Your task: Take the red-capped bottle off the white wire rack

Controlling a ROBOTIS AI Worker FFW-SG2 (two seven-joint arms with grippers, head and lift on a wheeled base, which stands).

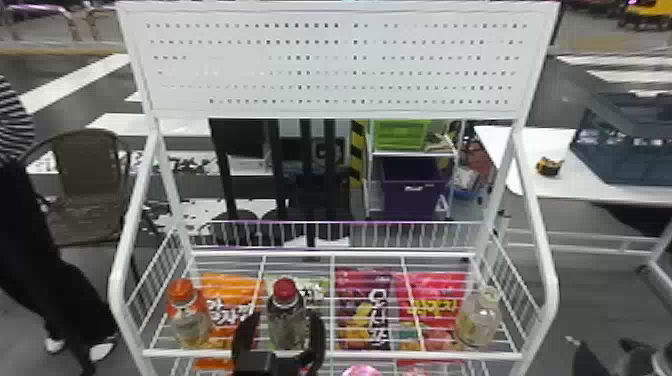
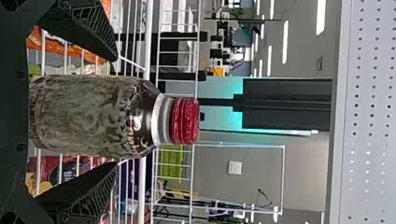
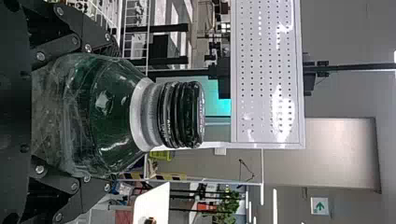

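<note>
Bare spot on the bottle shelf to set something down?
Widest: the white wire rack between the left pincer and the pale-capped bottle, with bags under the wires. The strip along the back rail also looks free. Crowded: left, where the pincer straddles the red-capped bottle near the orange-capped bottle.

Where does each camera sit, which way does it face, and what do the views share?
Head view: on the head, looking forward and down at the white wire rack; left gripper at bottom centre, right gripper at bottom right.
Left wrist view: on the left wrist, facing past its fingers and the red-capped bottle.
Right wrist view: on the right wrist, facing past its fingers and the dark-capped bottle.
Shared: red-capped bottle in head and left wrist; perforated panel in all three.
</note>
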